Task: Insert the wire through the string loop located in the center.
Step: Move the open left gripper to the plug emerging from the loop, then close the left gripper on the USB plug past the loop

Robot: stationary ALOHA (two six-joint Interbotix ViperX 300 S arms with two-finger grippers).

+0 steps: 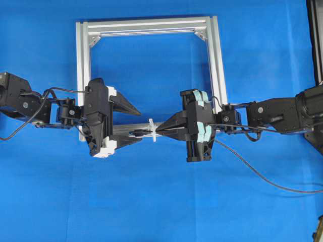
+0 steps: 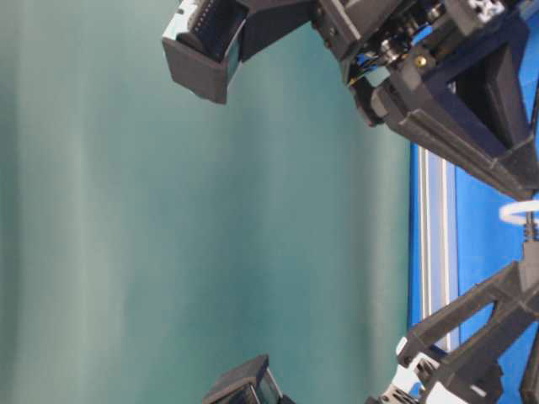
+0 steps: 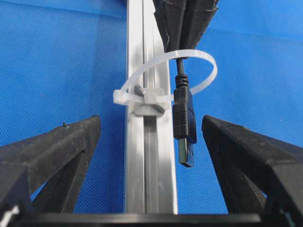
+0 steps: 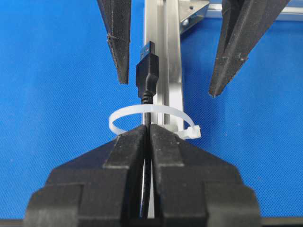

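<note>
- The right gripper (image 4: 147,137), black with tapered fingers, is clamped tight on the thin black wire (image 4: 147,75) just behind its metal-tipped plug.
- The plug end passes through the small white plastic string loop (image 3: 199,71), fixed on the silver aluminium frame bar (image 3: 149,161).
- The left gripper (image 3: 151,137) stands fully spread, a finger on either side of the plug, gripping nothing.

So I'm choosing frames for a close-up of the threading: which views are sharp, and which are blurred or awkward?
Both wrist views are sharp and evenly lit on the string loop and the wire; the table-level view is turned sideways, mostly soft teal blur; the overhead view is clear, with the loop tiny.
</note>
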